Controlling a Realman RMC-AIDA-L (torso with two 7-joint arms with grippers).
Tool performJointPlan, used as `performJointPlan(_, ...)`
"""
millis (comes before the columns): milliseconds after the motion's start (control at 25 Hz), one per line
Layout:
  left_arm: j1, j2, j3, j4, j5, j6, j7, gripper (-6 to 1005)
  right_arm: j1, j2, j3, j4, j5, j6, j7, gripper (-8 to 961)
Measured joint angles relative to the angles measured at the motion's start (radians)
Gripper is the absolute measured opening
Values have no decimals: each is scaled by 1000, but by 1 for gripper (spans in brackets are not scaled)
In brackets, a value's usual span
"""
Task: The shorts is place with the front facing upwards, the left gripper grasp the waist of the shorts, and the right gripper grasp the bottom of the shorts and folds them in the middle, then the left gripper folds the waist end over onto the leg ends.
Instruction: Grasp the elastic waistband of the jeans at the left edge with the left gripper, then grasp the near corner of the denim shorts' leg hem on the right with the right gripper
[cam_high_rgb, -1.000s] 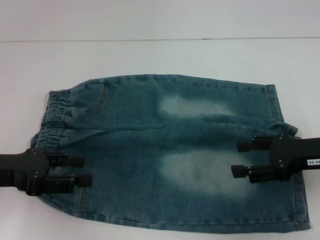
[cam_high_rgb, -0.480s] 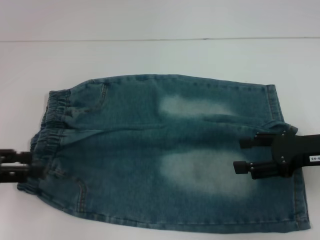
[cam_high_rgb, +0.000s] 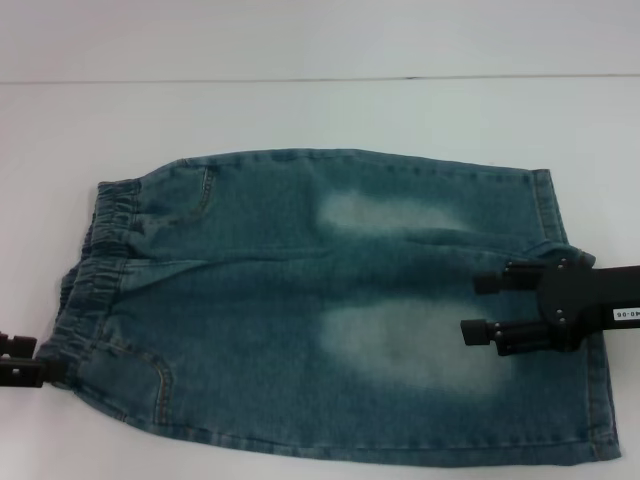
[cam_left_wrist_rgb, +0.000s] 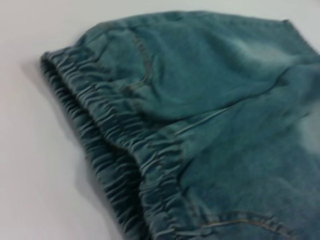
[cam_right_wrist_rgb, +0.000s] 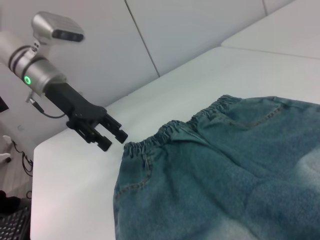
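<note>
The right gripper (cam_high_rgb: 482, 307), its white label facing up, hangs over the leg end of the shorts (cam_high_rgb: 330, 300) at about 3 o'clock in the head view, jaws parted and clasping nothing. Judging by the task, it sits there because the hems are its side of the fold. The shorts lie flat on the white tabletop (cam_high_rgb: 320, 110), the waist of the shorts (cam_high_rgb: 100, 250) at 9 o'clock, the bottom of the shorts (cam_high_rgb: 570, 300) at 3 o'clock. The left gripper (cam_high_rgb: 20, 360) shows only as a black sliver at the frame's 8 o'clock edge, just off the waistband and clear of the cloth.

From the left wrist camera, the gathered elastic band fills the frame, running from 10 o'clock down to 6 o'clock, with no fingers in sight; the lens appears aimed at the waist as the left arm's grasp point.

From the right wrist camera, the left gripper hovers above bare tabletop at 9 o'clock, near the waistband corner but apart from it, jaws slightly spread and empty. Neither end looks gripped yet.
</note>
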Motion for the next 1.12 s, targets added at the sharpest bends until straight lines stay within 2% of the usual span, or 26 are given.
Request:
performJointPlan(320, -20, -28, 4, 1, 82, -54, -3, 643, 12, 4, -1, 10, 2, 5, -9, 882)
performJointPlan(760, -42, -42, 5, -1, 92, -29, -3, 623, 17, 3, -1, 32, 2, 34, -10, 882)
performJointPlan(960, -52, -47, 7, -5, 93, -29, -3, 345, 14, 3, 2, 32, 2, 37, -11, 881)
performJointPlan(1120, -56, -51, 7, -6, 94, -28, -3, 270, 11, 3, 4, 33, 2, 37, -6, 881)
